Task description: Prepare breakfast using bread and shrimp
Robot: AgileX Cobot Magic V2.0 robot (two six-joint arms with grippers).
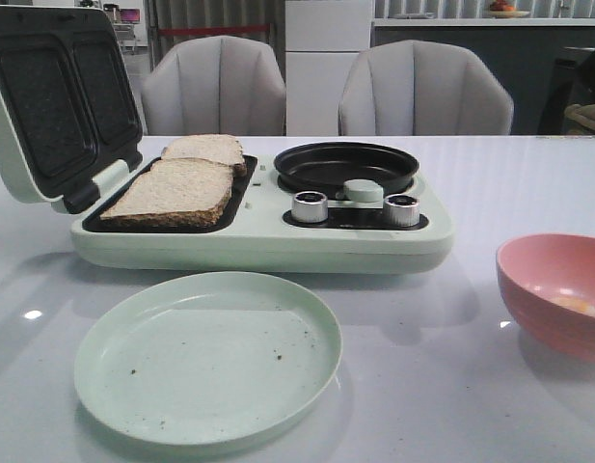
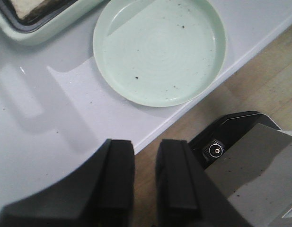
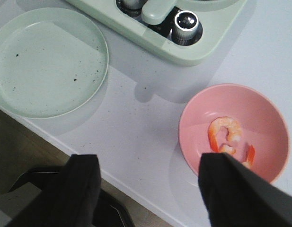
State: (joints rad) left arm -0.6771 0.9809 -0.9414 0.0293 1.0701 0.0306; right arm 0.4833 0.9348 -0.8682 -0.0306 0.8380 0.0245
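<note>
Two bread slices lie on the dark sandwich plate of the pale green breakfast maker (image 1: 258, 246): the near slice (image 1: 174, 190) and the far slice (image 1: 208, 149). A corner of bread shows in the left wrist view (image 2: 30, 7). A few curled orange-pink shrimp (image 3: 225, 132) lie in the pink bowl (image 3: 259, 113) at the table's right (image 1: 548, 265). My right gripper (image 3: 149, 161) is wide open and empty, above the table's front edge beside the bowl. My left gripper (image 2: 146, 144) has its jaws almost together, empty, over the front edge near the plate. Neither gripper shows in the front view.
A pale green plate (image 1: 208, 355) with dark crumbs sits in front of the maker; it also shows in both wrist views (image 2: 160, 49) (image 3: 46, 61). The maker's lid (image 1: 56, 96) stands open at left. A black frying pan (image 1: 345, 166) and two silver knobs (image 1: 311, 206) (image 1: 401, 209) are on its right half.
</note>
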